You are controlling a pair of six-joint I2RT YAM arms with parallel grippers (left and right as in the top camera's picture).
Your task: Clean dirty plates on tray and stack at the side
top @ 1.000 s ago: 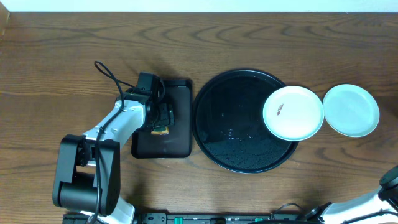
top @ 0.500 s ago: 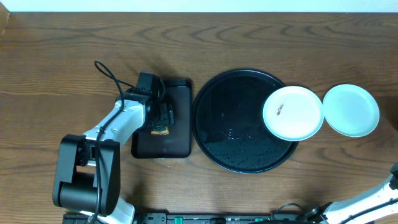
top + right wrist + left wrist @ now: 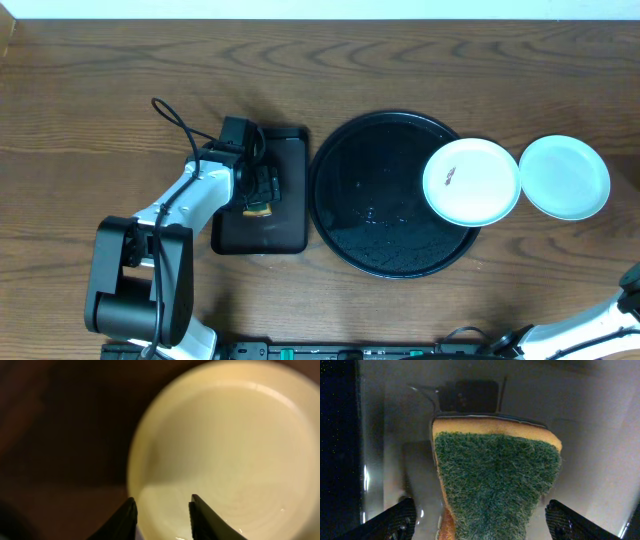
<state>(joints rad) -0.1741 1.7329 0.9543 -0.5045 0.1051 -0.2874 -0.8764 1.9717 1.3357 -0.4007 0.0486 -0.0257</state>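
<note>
Round tray (image 3: pixel 370 200) holds 1 smeared plate (image 3: pixel 471 181); 2nd plate (image 3: pixel 564 177) on bench (image 3: pixel 100 120). L pincer (image 3: pixel 481 515) released astride sponge (image 3: pixel 495 485) in rect. tray (image 3: pixel 285 220); R pincer (image 3: pixel 160 515) released over yellow plate (image 3: pixel 240 445).

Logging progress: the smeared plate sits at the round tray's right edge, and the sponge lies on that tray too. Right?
No. The overhead view shows the sponge at the small rectangular tray, by the left gripper. The smeared plate does sit at the round tray's right edge.
</note>
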